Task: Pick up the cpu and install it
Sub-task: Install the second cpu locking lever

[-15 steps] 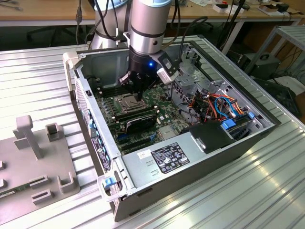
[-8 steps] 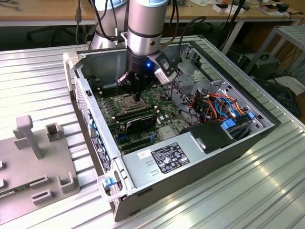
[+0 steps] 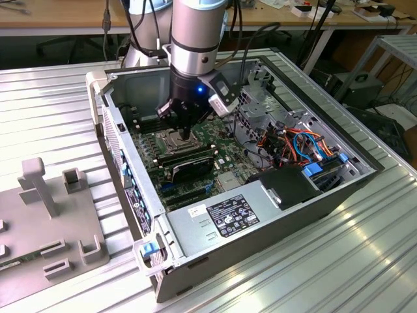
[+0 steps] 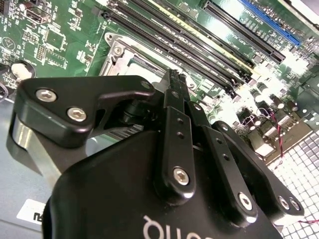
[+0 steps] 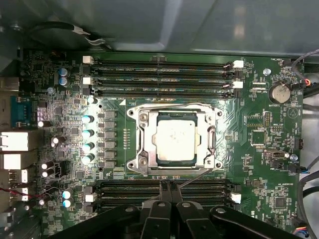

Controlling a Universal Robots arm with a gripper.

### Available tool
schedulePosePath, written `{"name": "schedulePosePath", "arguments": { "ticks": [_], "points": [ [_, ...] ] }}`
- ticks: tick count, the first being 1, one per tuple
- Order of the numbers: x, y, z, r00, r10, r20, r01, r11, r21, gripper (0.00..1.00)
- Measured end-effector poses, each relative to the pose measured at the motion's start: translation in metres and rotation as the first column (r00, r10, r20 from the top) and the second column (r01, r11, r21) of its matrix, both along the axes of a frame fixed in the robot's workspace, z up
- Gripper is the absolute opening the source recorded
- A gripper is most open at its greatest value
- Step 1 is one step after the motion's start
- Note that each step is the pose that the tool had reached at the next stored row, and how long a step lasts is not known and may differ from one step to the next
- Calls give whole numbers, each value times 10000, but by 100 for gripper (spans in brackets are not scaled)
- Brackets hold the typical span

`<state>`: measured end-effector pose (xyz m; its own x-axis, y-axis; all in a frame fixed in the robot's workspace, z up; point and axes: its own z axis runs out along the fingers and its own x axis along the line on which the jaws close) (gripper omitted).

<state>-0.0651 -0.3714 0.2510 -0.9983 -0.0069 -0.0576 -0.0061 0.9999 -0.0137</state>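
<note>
One cpu [image 5: 176, 139] lies flat in the socket [image 5: 174, 138] on the motherboard [image 5: 259, 149], its grey lid up and the metal frame around it lying flat and closed. The gripper [image 5: 171, 185] hangs just beside the socket over the memory slots [image 5: 159, 188], jaws pressed together on nothing, so the chip sits seated, not carried.

Even overhead light is washing the exterior view, glaring off the ribbed metal table [image 3: 365, 261]. A blue lamp [image 3: 201, 89] is glowing just above the gripper [image 3: 185, 132]. In the first wrist view, glare is bleaching the cpu [image 5: 175, 139] lid ahead of the fingertips [image 5: 163, 186].
</note>
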Motion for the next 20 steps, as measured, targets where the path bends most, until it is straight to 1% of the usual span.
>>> {"name": "schedulePosePath", "arguments": {
  "ticks": [4,6,8,12,20],
  "points": [
    [-47,0,-1,10000,0,38,0,10000,-1,11],
    [-78,0,-2,10000,1,71,-1,10000,-1,11],
    [-87,0,-5,10000,-1,88,1,10000,0,11],
    [-91,0,-20,10000,0,99,0,10000,1,11],
    [-141,0,-67,9999,0,103,0,10000,0,11]
  ]
}}
